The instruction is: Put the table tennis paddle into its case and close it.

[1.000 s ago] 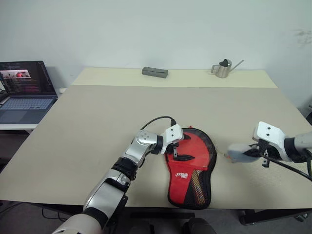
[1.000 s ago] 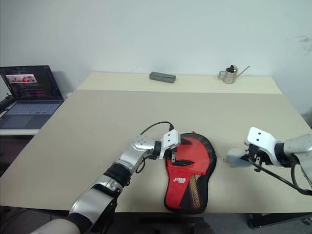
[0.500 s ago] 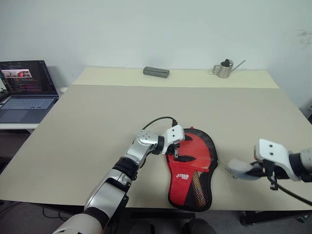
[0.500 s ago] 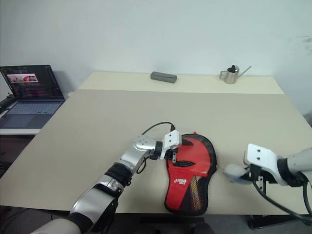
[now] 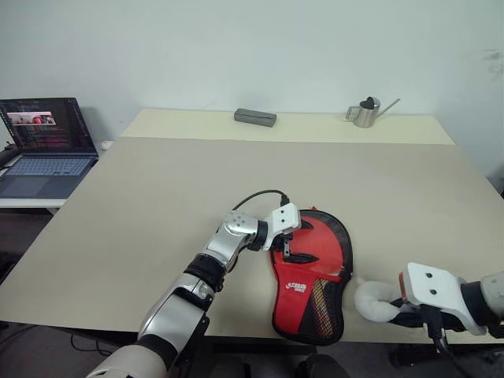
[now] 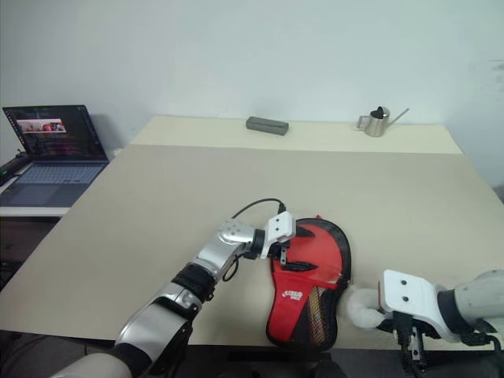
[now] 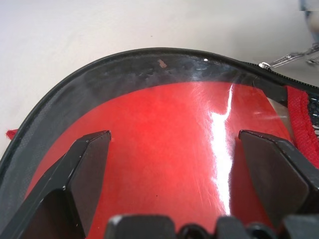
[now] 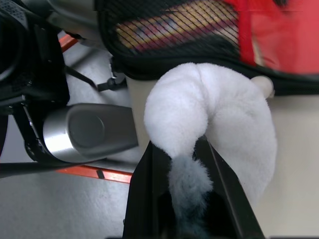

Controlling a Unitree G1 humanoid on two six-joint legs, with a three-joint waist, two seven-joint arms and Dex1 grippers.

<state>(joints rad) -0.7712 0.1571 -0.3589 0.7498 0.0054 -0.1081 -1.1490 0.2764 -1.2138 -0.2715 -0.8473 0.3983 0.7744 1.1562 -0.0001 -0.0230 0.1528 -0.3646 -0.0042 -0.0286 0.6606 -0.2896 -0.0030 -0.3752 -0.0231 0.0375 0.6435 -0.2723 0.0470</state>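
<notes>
While the case point(image 5: 309, 276) lies flat on the worktop point(image 5: 157, 205) near its front edge, the paddle point(image 7: 164, 149) sits inside it, red face up, with the black rim of the case curving around the blade. The narrow end of the case, with its black mesh panel, points toward the front edge. The left claw point(image 5: 288, 239) rests over the round end of the case with its two black fingers point(image 7: 84, 169) spread wide on the red face, one to each side. The right claw point(image 8: 184, 184) is closed on a white fluffy pompom point(image 5: 375, 300), just beside the right edge of the case at the worktop's front edge. At the far edge stand a grey block point(image 5: 255, 117) and a small metal watering can point(image 5: 366, 111), well apart. A laptop point(image 5: 43, 146) sits open on a side table at left.
</notes>
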